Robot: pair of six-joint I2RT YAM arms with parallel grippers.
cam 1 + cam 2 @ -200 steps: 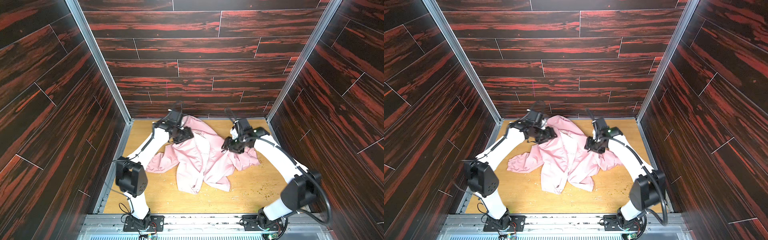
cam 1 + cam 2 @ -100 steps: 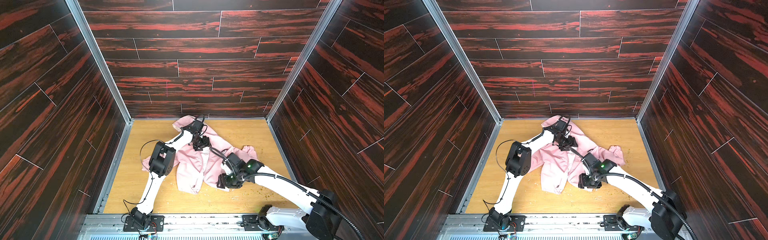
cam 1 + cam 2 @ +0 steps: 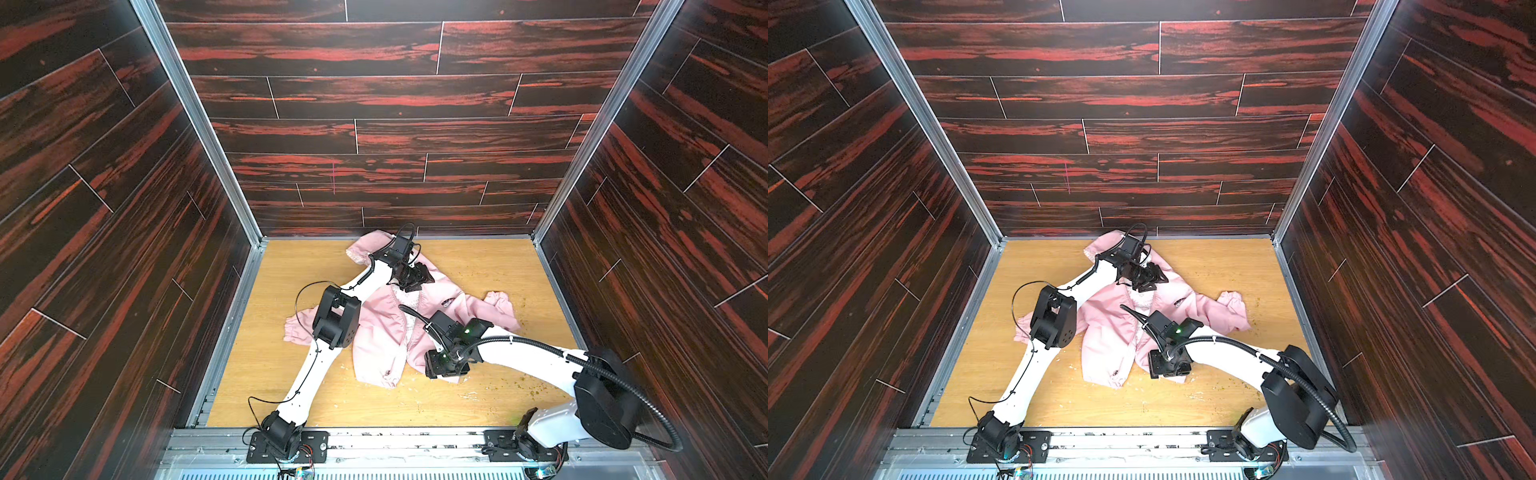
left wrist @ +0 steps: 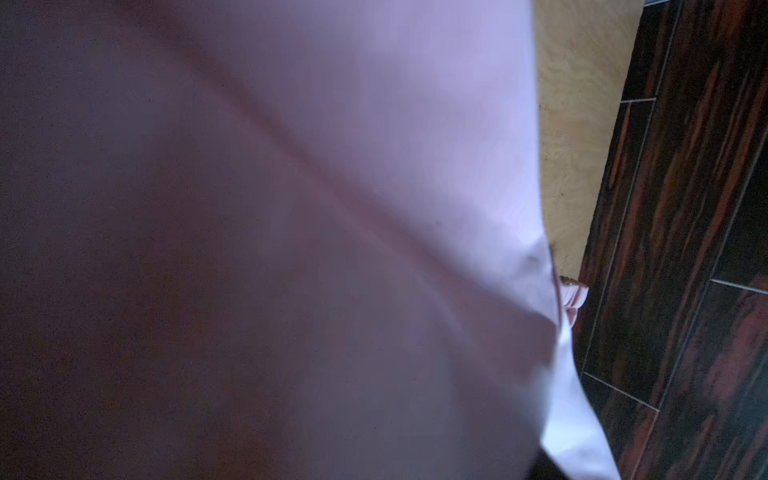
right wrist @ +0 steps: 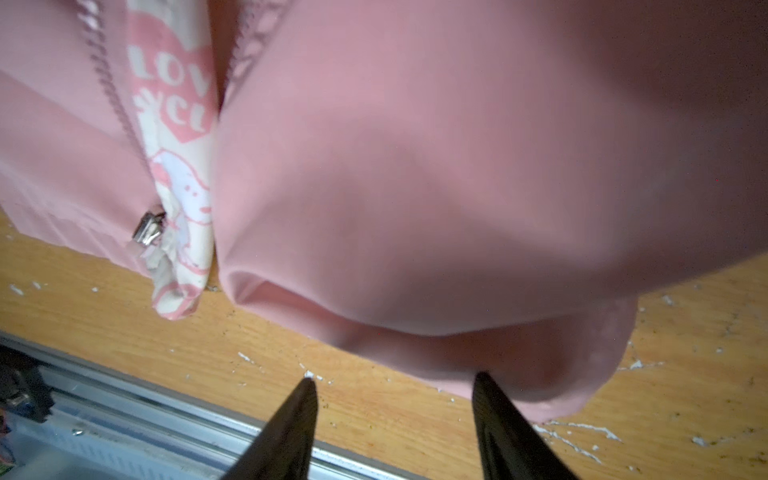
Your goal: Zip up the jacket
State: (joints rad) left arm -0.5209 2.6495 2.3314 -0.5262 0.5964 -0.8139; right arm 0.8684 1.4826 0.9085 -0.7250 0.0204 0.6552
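Fabric of the jacket point(image 3: 382, 332) fills the left wrist view, so the left gripper point(image 3: 419, 279) cannot be judged. The right gripper point(image 5: 395, 379) stands spread and empty at the hem point(image 5: 540, 374).

Bright top views, bowed edges, left wrist view dim, jacket point(image 4: 291, 208) blurred

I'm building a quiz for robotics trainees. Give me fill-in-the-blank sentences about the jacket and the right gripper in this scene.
1. The pink jacket lies spread on a ___ table.
2. Its silver zipper slider sits down by the hem, so the front is not yet ___.
3. The right gripper is at the hem with its jaws ___.

Missing words: wooden; zipped; open.
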